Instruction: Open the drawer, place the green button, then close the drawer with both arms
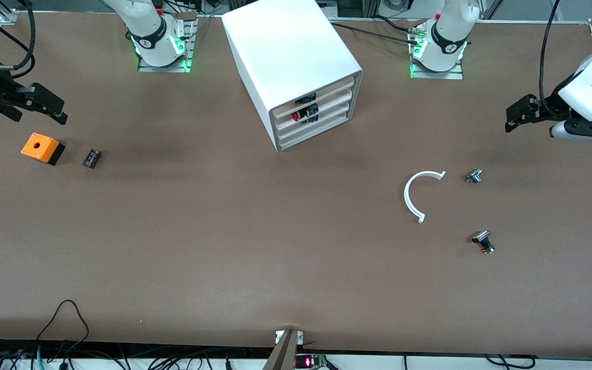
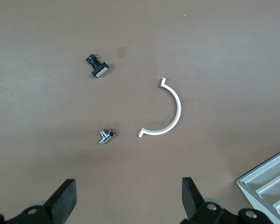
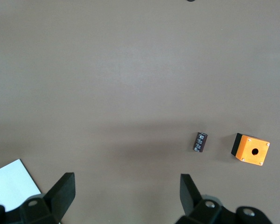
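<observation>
The cabinet (image 1: 296, 67) stands mid-tabletop between the two arm bases, its drawers (image 1: 312, 121) all pushed in and facing the front camera, so either arm could reach them. No green-capped button can be made out; only a red-capped one (image 1: 296, 116) shows inside. The left gripper (image 1: 519, 114) and the right gripper (image 1: 52, 108) hover over their own ends of the tabletop (image 1: 224, 231), jaws spread wide, holding nothing.

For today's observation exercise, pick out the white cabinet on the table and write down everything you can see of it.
The white cabinet is a boxy unit that looks like smooth plastic, standing on the brown table between the two arm bases, turned at an angle. Its front holds four shallow drawers stacked one above another, all pushed in. Through the gaps above the upper drawers small parts show, among them a red-capped button. Neither gripper touches the cabinet. One corner also shows in the left wrist view.
</observation>
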You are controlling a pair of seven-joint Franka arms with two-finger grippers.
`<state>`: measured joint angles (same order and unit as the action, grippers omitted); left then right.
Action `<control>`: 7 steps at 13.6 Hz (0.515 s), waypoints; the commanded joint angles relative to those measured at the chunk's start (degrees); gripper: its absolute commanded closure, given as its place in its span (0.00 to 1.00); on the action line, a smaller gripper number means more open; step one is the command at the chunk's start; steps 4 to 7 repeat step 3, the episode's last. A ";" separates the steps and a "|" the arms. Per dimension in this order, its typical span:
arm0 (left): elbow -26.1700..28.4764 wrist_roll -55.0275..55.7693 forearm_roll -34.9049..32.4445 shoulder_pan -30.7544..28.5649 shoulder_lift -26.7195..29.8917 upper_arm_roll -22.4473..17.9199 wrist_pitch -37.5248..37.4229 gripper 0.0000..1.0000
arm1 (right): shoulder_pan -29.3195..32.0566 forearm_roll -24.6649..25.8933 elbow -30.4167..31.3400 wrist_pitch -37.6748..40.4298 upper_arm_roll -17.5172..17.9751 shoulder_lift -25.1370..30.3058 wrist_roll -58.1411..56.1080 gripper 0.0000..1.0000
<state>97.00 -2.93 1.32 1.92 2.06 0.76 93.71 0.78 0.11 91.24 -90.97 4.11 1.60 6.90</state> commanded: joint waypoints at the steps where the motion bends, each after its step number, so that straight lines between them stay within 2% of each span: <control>1: -0.58 -1.11 0.26 0.01 0.23 0.03 -0.72 0.01 | 0.71 0.16 -1.42 1.15 0.63 -0.28 -0.48 0.01; 7: -0.58 -1.03 0.26 0.01 0.23 0.03 -0.72 0.01 | 0.71 0.25 -1.42 1.15 0.63 -0.28 -0.83 0.01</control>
